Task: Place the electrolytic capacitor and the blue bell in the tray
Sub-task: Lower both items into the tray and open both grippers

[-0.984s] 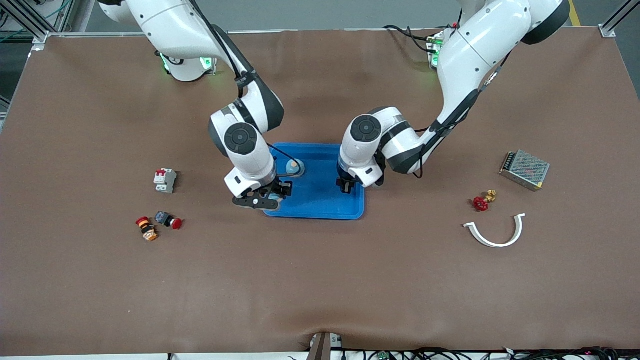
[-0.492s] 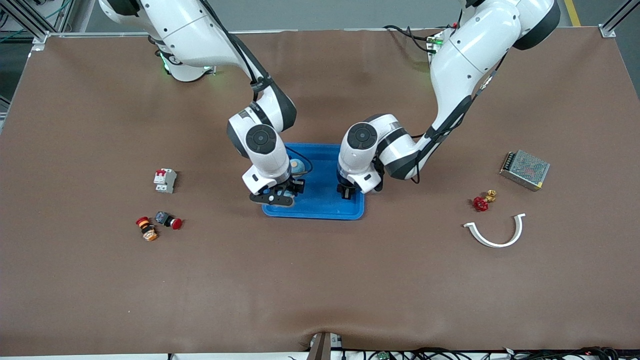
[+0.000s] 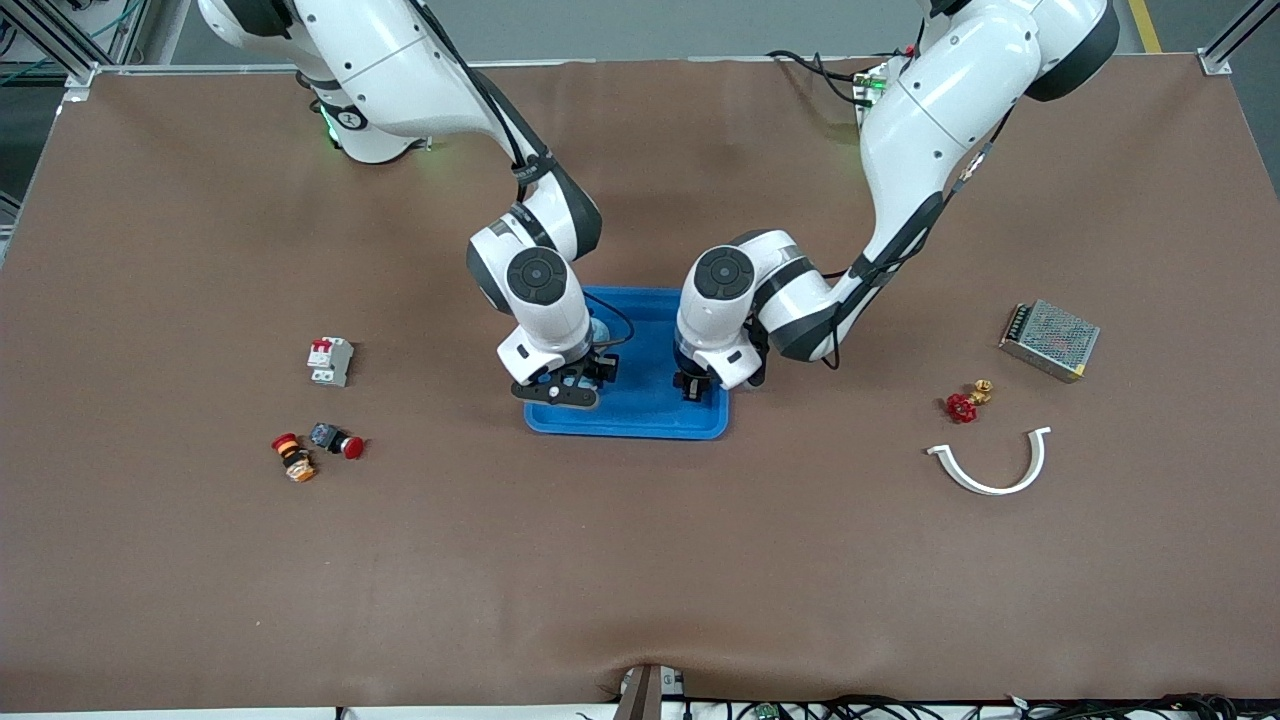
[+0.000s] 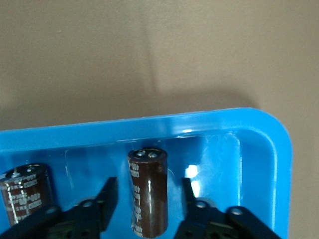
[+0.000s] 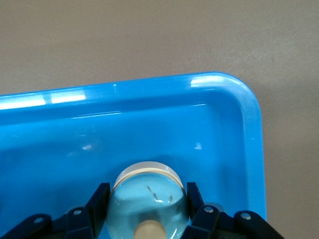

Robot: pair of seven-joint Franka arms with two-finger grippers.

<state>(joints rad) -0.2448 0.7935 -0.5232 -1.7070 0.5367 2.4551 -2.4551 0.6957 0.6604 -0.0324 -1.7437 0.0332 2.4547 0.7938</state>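
Observation:
The blue tray (image 3: 650, 415) lies mid-table. My left gripper (image 3: 692, 385) is low in its corner toward the left arm's end. In the left wrist view the gripper (image 4: 148, 184) is open around a brown electrolytic capacitor (image 4: 148, 199) lying in the tray (image 4: 199, 119), with gaps on both sides. A second capacitor (image 4: 25, 194) lies beside it. My right gripper (image 3: 562, 388) is over the tray's other end. In the right wrist view the gripper (image 5: 147, 188) is shut on a pale blue bell (image 5: 148, 204) just above the tray floor (image 5: 149, 129), near a corner.
Toward the right arm's end lie a white circuit breaker (image 3: 330, 361) and red push buttons (image 3: 318, 448). Toward the left arm's end lie a red valve (image 3: 965, 403), a white curved clip (image 3: 990, 465) and a metal power supply (image 3: 1049, 340).
My right gripper has carried the bell from the tray's outer edge to over the tray, toward the left arm's end. My left gripper has barely moved.

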